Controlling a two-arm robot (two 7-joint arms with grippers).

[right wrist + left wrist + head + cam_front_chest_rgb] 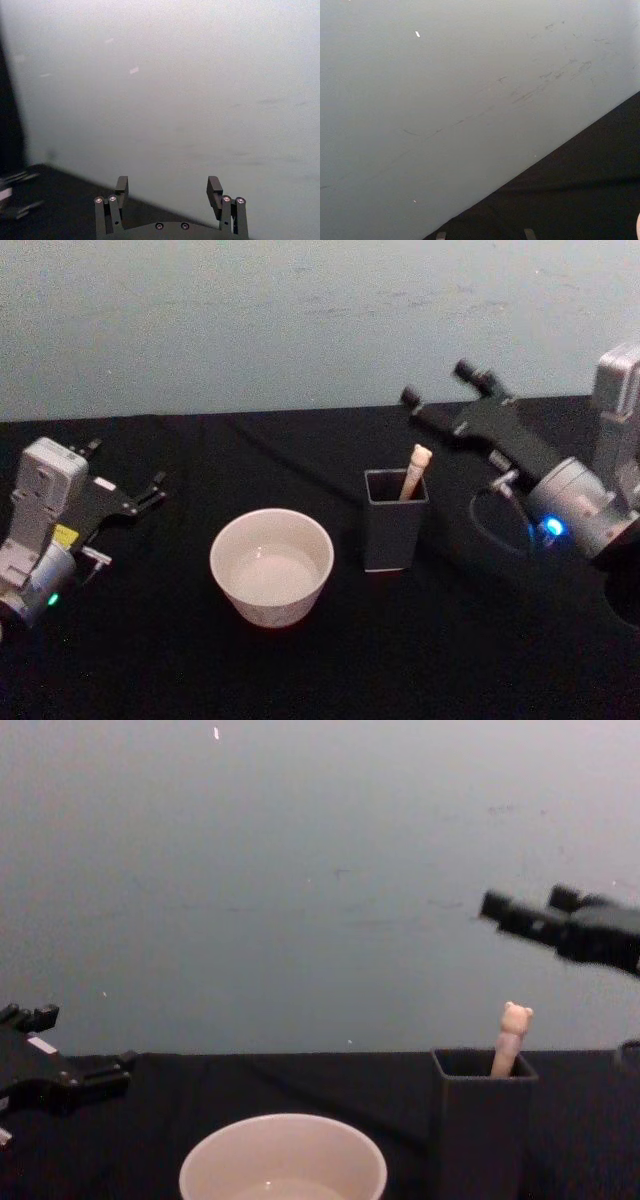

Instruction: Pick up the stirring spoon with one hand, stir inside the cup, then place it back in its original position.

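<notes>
Spoon [414, 472] upright in holder [395, 521], bear head poking above the rim, just right of cup [271, 566] on table [300, 670]. Right gripper [446, 383] raised behind the holder, jaws released, empty. Left gripper [125, 478] low at table's left, jaws spread, empty.

Stirring spoon [414, 472]: neck and bowl hidden inside the holder [396, 522]; just the beige handle sticks out, upper centre-right of head view. Chest view cuts the cup [283, 1158] and holder base at the bottom edge. Right gripper [530, 910] blurred at right edge, arm cut off. Left gripper [75, 1055] partly cut at lower left. Left wrist view: fingertips [530, 234] barely poke in at the bottom edge.
</notes>
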